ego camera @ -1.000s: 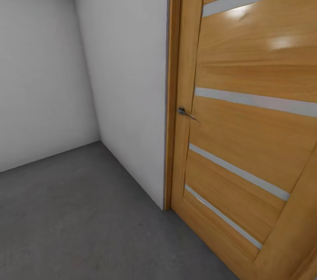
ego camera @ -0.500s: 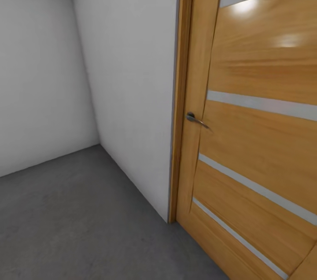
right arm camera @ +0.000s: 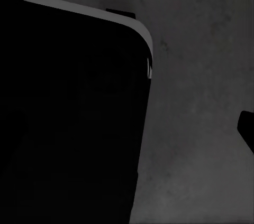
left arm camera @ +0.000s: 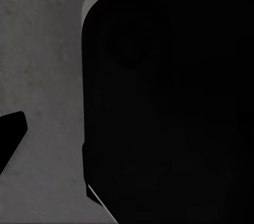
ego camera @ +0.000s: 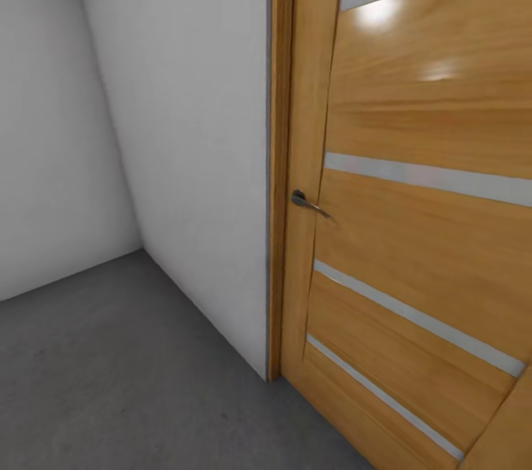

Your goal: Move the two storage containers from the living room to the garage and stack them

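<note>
The two storage containers are out of view. I am in the garage, with its dark grey concrete floor point(ego camera: 111, 381) below me and grey-white walls point(ego camera: 192, 159) ahead. In the left wrist view one dark fingertip point(left arm camera: 10, 139) of my left gripper point(left arm camera: 127, 139) sits at the picture's edge over the floor point(left arm camera: 47, 76). The right wrist view has one fingertip point(right arm camera: 246, 129) of my right gripper point(right arm camera: 127, 129) at its edge as well. Each second finger is lost against my black base, and nothing is held.
A wooden panel door point(ego camera: 421, 248) with pale stripes and a metal handle point(ego camera: 307, 202) stands close on the right, its frame point(ego camera: 279, 159) meeting the wall. A room corner lies at the far left. My black base point(left arm camera: 169, 102) point(right arm camera: 69, 118) is beside both grippers.
The whole head view has shifted: the door and its frame sit further left than half a second ago, and the corner is nearer the left edge. Nothing in the room has moved.
</note>
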Robot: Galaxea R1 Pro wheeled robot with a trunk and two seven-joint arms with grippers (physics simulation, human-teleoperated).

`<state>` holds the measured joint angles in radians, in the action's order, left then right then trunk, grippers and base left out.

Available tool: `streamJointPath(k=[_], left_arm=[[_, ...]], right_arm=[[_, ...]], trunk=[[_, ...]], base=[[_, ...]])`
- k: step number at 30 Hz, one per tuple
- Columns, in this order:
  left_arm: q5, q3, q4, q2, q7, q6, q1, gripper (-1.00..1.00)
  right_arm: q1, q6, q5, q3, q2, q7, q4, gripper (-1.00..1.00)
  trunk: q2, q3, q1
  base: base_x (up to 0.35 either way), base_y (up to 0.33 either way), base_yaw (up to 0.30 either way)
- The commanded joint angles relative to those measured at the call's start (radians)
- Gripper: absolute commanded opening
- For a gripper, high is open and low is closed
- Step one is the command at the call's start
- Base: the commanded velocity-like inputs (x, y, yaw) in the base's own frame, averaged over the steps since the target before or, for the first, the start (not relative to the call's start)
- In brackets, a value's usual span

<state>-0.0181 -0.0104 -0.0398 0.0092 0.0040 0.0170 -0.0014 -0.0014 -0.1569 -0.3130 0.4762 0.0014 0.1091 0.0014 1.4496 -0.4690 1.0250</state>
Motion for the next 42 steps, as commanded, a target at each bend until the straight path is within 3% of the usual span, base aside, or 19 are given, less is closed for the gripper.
streamJointPath(k=[1, 23, 42], left_arm=[[-0.002, -0.001, 0.000, 0.000, 0.000, 0.002, 0.000, 1.00], [0.000, -0.001, 0.000, 0.000, -0.001, 0.003, 0.000, 1.00], [0.001, 0.000, 0.001, 0.000, -0.003, 0.001, 0.000, 1.00]], right_arm=[[0.000, -0.003, -0.009, 0.008, 0.000, 0.002, 0.000, 1.00], [0.000, -0.004, -0.009, 0.008, 0.000, 0.002, 0.000, 1.00], [0.000, -0.004, -0.009, 0.008, 0.000, 0.002, 0.000, 1.00]], trunk=[[0.000, -0.001, 0.000], [0.000, -0.001, 0.000], [0.000, -0.001, 0.000]], base=[[0.002, 0.000, -0.250], [0.002, 0.001, -0.251], [0.221, 0.199, -0.251]])
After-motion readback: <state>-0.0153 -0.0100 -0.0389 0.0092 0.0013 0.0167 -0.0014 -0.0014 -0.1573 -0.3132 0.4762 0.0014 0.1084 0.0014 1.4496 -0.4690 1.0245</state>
